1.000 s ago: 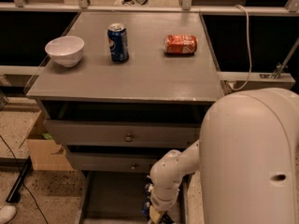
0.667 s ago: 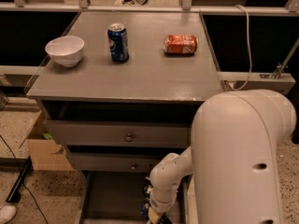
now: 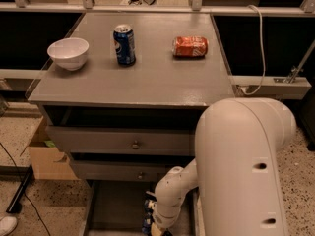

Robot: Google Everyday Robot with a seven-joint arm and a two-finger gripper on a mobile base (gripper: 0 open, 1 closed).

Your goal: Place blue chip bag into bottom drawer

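The pincer (image 3: 155, 227) hangs low over the bottom drawer (image 3: 115, 208), with the bag (image 3: 147, 214) just beside it. Whether it grips the bag cannot be told. If dropped near the front, the bag could drape over the rim and jam the drawer.

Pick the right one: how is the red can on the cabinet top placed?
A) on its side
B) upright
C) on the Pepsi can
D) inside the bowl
A: the red can lies on its side on the cabinet top, apart from the upright Pepsi can; the hand is far below, low over the bottom drawer.
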